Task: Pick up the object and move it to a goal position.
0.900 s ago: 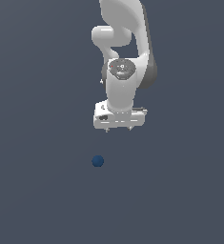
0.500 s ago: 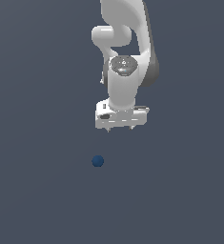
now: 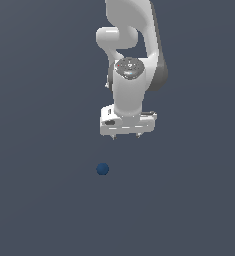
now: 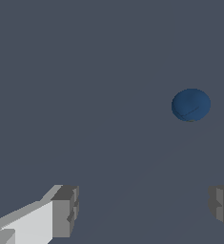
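The object, a small dark blue ball (image 3: 102, 169), lies on the flat grey ground, below and toward the exterior view's left of my white gripper (image 3: 126, 136). The gripper points down and hangs apart from the ball, not touching it. In the wrist view the ball (image 4: 191, 105) sits ahead of the two fingertips (image 4: 65, 211), off to one side rather than between them. The gripper (image 4: 142, 207) is open wide, with only bare ground in the gap. Nothing is held.
The white arm (image 3: 134, 50) rises above the gripper to the exterior view's upper edge. Plain grey ground (image 3: 39, 150) spreads all around; no other objects or marked position show.
The gripper has stayed at about the same height above the ground, keeping about the same distance to the ball. The ball has stayed in place.
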You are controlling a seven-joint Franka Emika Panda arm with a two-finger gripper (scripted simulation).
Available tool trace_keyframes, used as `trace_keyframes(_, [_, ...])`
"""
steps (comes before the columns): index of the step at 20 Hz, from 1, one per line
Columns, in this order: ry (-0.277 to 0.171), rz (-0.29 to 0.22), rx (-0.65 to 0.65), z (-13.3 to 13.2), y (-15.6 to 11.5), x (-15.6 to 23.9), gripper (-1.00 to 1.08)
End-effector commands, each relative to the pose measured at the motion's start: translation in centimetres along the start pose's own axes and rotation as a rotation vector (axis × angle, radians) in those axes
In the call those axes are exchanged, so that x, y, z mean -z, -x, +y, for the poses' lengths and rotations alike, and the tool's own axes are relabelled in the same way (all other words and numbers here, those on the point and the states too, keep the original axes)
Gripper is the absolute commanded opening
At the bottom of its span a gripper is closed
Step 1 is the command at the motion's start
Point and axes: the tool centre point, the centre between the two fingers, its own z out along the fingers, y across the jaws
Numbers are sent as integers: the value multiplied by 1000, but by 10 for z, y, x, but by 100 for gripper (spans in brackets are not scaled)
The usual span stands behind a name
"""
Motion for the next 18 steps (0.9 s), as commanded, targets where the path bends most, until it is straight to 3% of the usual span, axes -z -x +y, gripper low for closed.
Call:
trace_keyframes(1, [0, 0, -24, 4, -4, -3, 100])
trace_keyframes(8, [0, 2, -162, 28, -24, -21, 100])
trace_keyframes(18, [14, 10, -455, 84, -61, -65, 100])
